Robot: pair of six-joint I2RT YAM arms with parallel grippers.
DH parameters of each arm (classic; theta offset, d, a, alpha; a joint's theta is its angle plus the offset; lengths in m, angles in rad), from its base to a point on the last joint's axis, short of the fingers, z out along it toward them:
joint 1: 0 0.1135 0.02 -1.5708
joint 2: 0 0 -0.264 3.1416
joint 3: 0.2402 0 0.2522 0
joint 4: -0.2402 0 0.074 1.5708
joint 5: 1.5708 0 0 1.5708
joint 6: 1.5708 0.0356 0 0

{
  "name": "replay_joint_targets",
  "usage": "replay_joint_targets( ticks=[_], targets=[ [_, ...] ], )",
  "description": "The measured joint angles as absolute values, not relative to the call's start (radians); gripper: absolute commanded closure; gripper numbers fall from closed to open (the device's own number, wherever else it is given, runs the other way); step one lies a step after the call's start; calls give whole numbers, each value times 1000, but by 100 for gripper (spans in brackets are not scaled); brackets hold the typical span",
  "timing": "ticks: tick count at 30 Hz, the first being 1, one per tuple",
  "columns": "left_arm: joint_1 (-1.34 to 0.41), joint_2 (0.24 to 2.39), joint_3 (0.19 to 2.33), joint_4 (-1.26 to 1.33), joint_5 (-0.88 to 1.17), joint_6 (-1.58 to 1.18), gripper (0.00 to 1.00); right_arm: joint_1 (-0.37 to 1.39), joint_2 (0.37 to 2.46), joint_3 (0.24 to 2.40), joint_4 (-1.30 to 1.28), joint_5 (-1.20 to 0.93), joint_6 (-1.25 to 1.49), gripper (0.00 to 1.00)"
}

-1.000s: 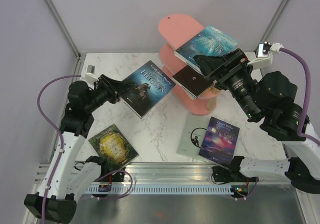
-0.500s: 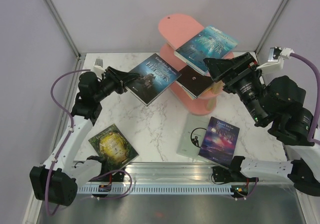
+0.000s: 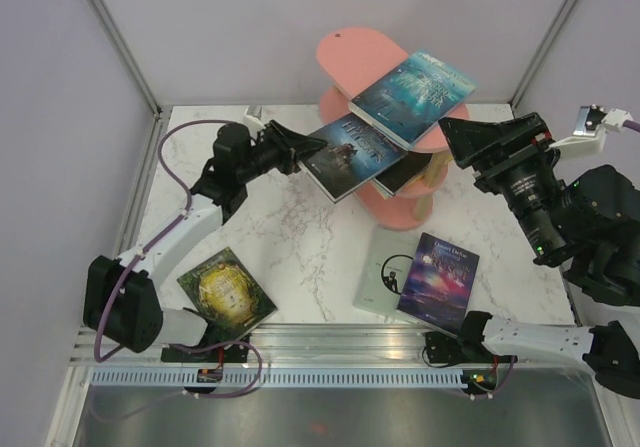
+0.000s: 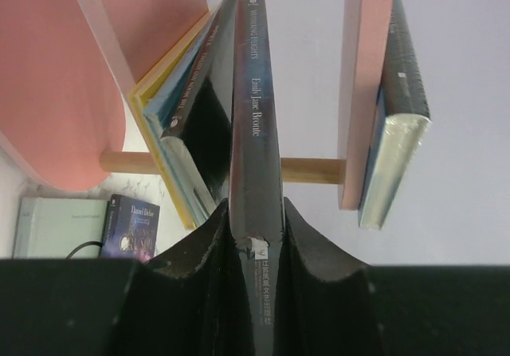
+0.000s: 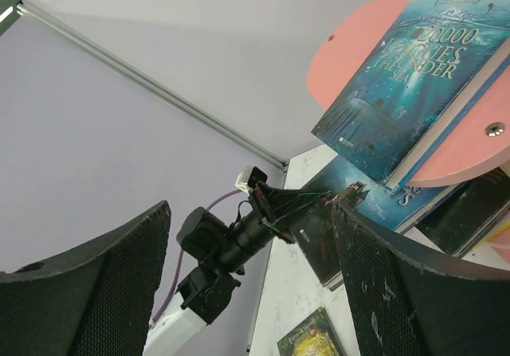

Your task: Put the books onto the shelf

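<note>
Left gripper (image 3: 288, 153): clamped on the spine end of a dark book (image 3: 350, 152), which reaches between the boards of the pink shelf (image 3: 350, 52). Right gripper (image 3: 470, 137): jaws wide, empty, beside the shelf. Marble table (image 3: 300, 237): green book (image 3: 227, 292), purple book (image 3: 438, 279). Walls grey.

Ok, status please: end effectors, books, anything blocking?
Left end effector shut on dark book, at shelf tier under teal book. Right end effector open, empty. Other books already crowd that tier.
</note>
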State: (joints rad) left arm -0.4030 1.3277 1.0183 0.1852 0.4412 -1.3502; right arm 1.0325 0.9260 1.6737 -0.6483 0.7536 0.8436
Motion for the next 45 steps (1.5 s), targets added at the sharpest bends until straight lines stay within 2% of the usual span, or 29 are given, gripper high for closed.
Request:
replay_joint_targets(
  ticks=[7,30,31,32,34,35,36,40,41,45],
  targets=[
    [-517,1507,1172,230,358,-1355,98,1032,864,1673,-684,793,846,15],
    [-677,1715,1361,242,166,-1390,96,1032,825,1673,-760,833,852,14],
    [-677,1721,1375,228,167,-1387,91,1032,825,1673,-761,833,852,14],
    [-677,1726,1392,209,168,-1382,77,1032,825,1673,-762,833,853,14],
    [-677,1728,1412,183,168,-1363,64,1032,825,1673,-764,831,858,14],
    [-677,1728,1421,166,169,-1353,47,1032,825,1673,-765,830,860,14],
    [-677,1728,1428,158,170,-1341,41,1032,825,1673,-764,828,861,14],
    [-677,1717,1431,94,169,-1299,25,1032,825,1673,-765,825,868,15],
    [-677,1710,1428,75,168,-1291,15,1032,825,1673,-765,824,870,15],
    [-666,1646,1398,11,158,-1253,8,1032,825,1663,-764,815,884,15]
  ],
)
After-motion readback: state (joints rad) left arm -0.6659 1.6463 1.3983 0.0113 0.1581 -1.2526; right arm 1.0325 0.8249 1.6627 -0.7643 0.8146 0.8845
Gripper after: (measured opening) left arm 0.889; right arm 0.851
